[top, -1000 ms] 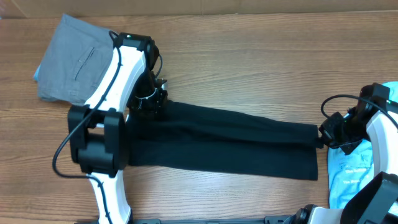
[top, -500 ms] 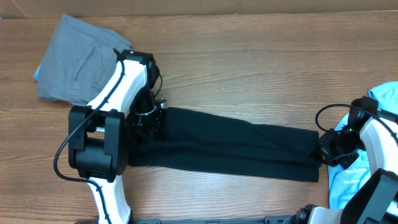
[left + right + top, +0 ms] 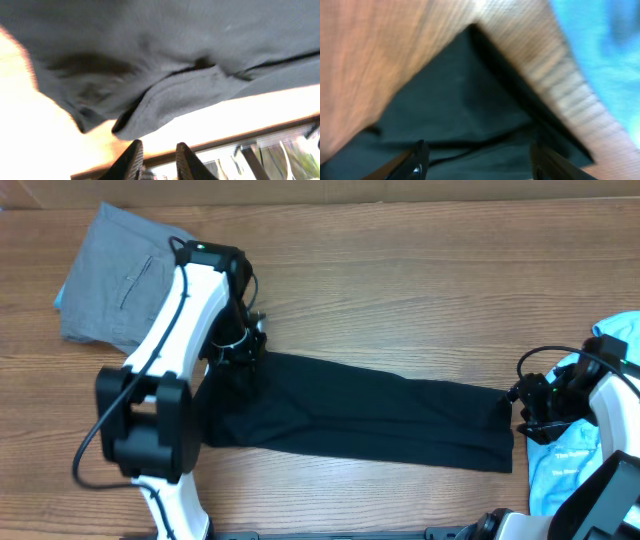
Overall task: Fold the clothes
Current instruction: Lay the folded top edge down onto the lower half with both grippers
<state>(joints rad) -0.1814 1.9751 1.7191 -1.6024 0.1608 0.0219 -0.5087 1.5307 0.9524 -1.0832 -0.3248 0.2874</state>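
A brown wooden table point(image 3: 400, 290) with lengthwise grain fills the overhead view, and a pale strip point(image 3: 300, 190) runs along its far edge. In the left wrist view its surface glares nearly white.

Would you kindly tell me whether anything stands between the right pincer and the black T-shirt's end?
Nothing visible does. The right pincer hangs open directly over the black T-shirt, at its right-hand end; the light-blue shirt lies off to the side, beyond that end.
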